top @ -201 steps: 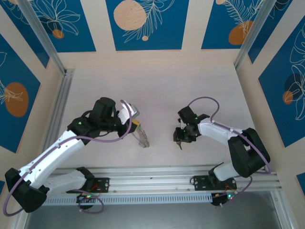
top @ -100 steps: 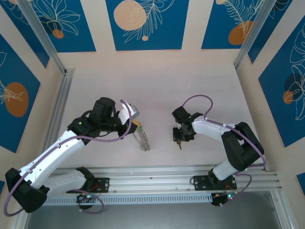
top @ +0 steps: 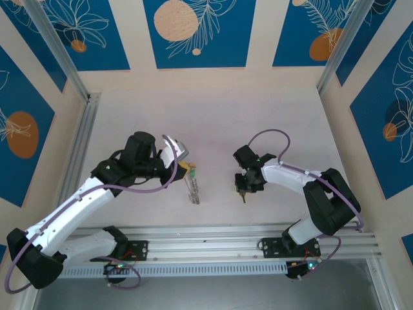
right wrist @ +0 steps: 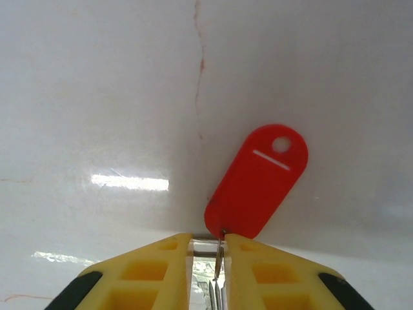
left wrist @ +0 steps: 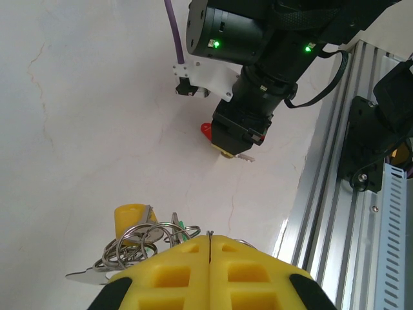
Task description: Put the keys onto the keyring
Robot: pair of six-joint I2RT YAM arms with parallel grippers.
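My left gripper [top: 184, 168] is shut on the keyring [top: 192, 188], a bunch of grey wire loops that hangs below it over the table. In the left wrist view the yellow pads [left wrist: 187, 271] meet on a thin wire, and the keyring [left wrist: 139, 242] with a yellow tag bunches to their left. The key [right wrist: 258, 181] has a red plastic head lying flat on the table, its silvery part standing edge-on between my right gripper's [right wrist: 208, 240] fingers. A narrow gap remains, the metal near the right pad. From above, the right gripper [top: 243, 187] points down over the key [top: 244, 196].
An aluminium rail [top: 213, 236] runs along the near edge, also seen as the rail [left wrist: 335, 194] in the left wrist view. Another rail [top: 80, 148] borders the left side. Walls with blue panels enclose the pale table [top: 219, 123] at the back and sides.
The right gripper has shifted slightly down and its jaws have narrowed around the key. The keyring under the left gripper has swung a little; the left arm has barely moved.
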